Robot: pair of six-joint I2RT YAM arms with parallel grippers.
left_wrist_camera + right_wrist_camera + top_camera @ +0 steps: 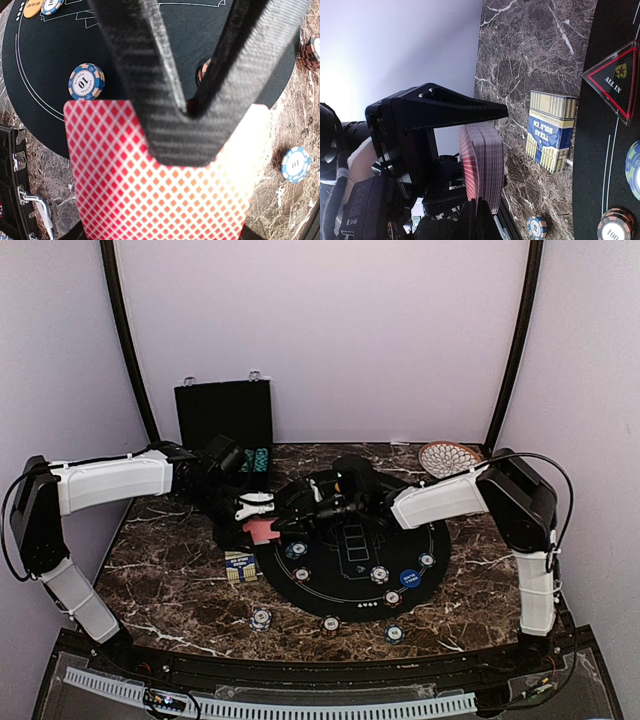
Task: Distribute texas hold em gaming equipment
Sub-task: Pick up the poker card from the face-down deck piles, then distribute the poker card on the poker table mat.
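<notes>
left wrist view showed the deck of red-backed playing cards (pixel 150 190) clamped in the left tool (pixel 257 508), over the black mat (pixel 55 60) rim; the right tool (pixel 187 109) was pressed together at the deck's far edge

left claw (pixel 187 107) pinched on red-backed card deck (pixel 150 200); blue "10" chip (pixel 86 81) on black mat (pixel 45 105) beside deck

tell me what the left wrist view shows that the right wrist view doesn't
Left wrist only: the red diamond back of the card deck face-on, the orange disc and the black case with its latches. Right wrist only: the deck edge-on, the blue-and-cream card box and the triangular ALL IN marker. Both: the deck with the right gripper closed at its edge, poker chips, the black mat and the marble table.
</notes>
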